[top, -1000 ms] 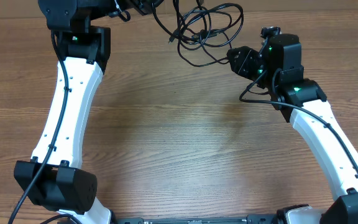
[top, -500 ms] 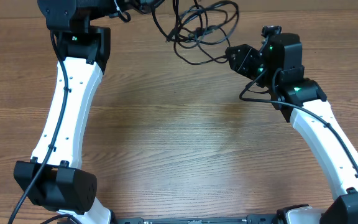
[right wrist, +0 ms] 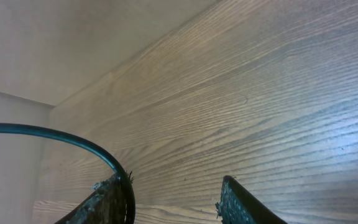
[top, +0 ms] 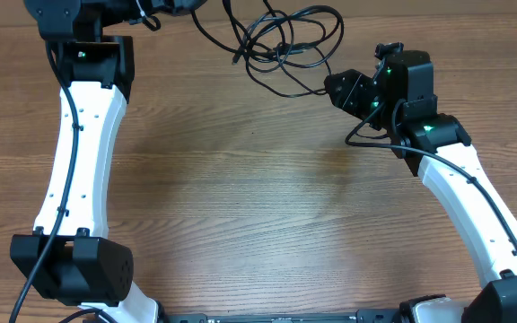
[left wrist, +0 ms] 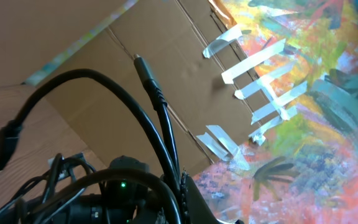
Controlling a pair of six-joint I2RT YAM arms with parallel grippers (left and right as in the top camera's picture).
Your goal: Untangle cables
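Up top, the left pincer [top: 194, 4] clamps one tangle of cables [top: 276, 45]; the right pincer [right wrist: 173, 186] stands parted

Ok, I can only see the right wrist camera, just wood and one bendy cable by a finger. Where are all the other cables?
Observer: The cables are a loopy tangle at the far edge of the table, right next to your right gripper.
Operator: Is anything holding them?
Observer: Yes, the left gripper is shut on some strands on the tangle's other side.
Operator: Can you see any plugs?
Observer: Two. In the left wrist view one plug connector points up, and another hangs at the end of a curved strand.
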